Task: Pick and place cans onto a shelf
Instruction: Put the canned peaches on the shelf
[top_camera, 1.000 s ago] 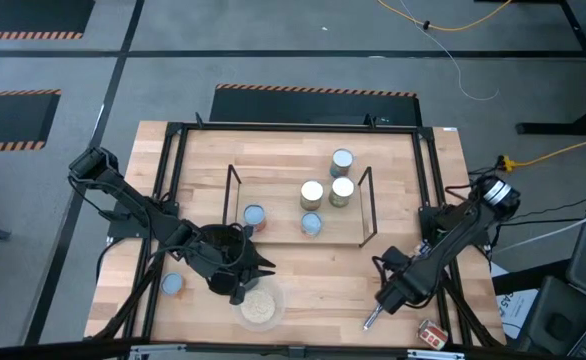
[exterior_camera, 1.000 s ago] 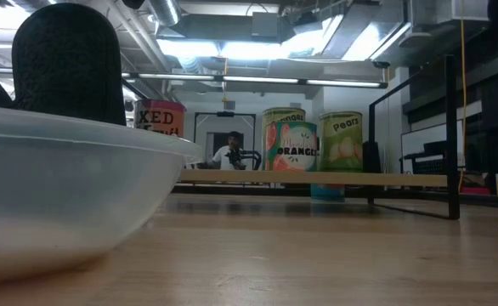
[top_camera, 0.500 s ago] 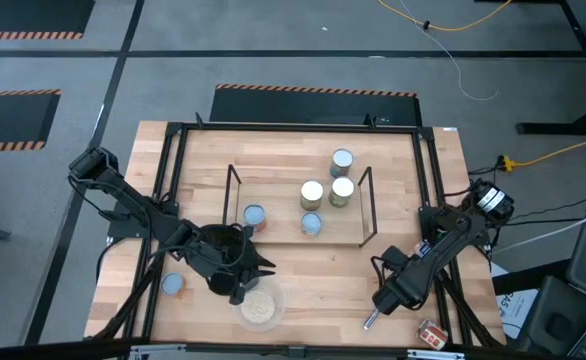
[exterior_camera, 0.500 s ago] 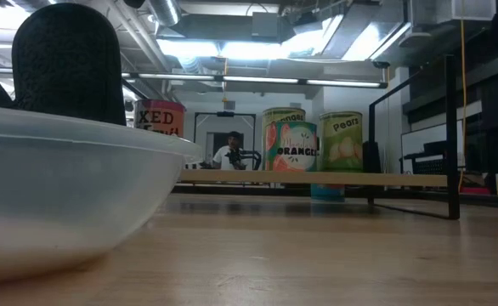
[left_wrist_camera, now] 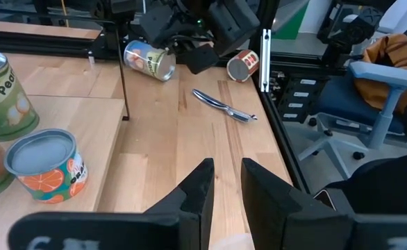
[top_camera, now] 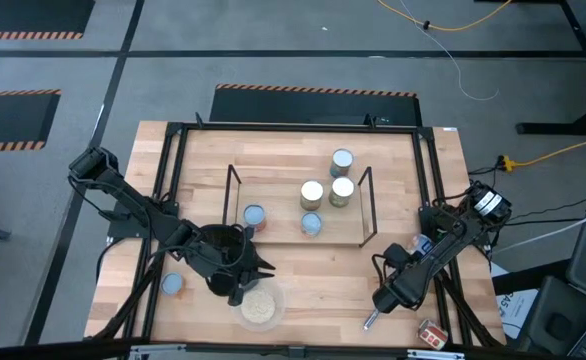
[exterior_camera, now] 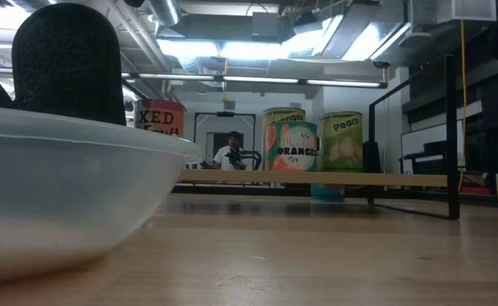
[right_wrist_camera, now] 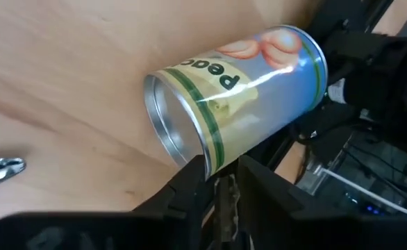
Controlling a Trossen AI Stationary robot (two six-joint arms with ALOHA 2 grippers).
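The wire-and-wood shelf [top_camera: 273, 205] stands mid-table with several cans upright on it, among them a cream-topped can [top_camera: 312, 193] and an orange-label can [exterior_camera: 290, 144]. A pale-blue-topped can [top_camera: 172, 285] stands on the table near my left arm. A peach-label can [right_wrist_camera: 235, 97] lies on its side on the table near the right edge and also shows in the left wrist view [left_wrist_camera: 148, 59]. My right gripper [right_wrist_camera: 223, 173] is partly open, its tips right at that can's silvery end. A red can [top_camera: 432, 333] lies at the near right corner. My left gripper [left_wrist_camera: 228, 184] is partly open and empty above the bowl. My right gripper's fingertips [right_wrist_camera: 198, 167] stand at the rim of the lying can's silvery end [right_wrist_camera: 179, 149], coming down at a slant. The can lies on its side on the table. I cannot tell whether the fingers touch it.
A clear bowl of pale grains [top_camera: 258, 306] sits at the near edge under my left gripper and fills the left of the low view [exterior_camera: 62, 195]. A silver tool [left_wrist_camera: 224, 105] lies near the right gripper. The black metal frame [top_camera: 435, 200] runs along the table's right side beside the lying can.
My right gripper has shifted a little toward the table's far edge. The cans and my left arm stay where they were.
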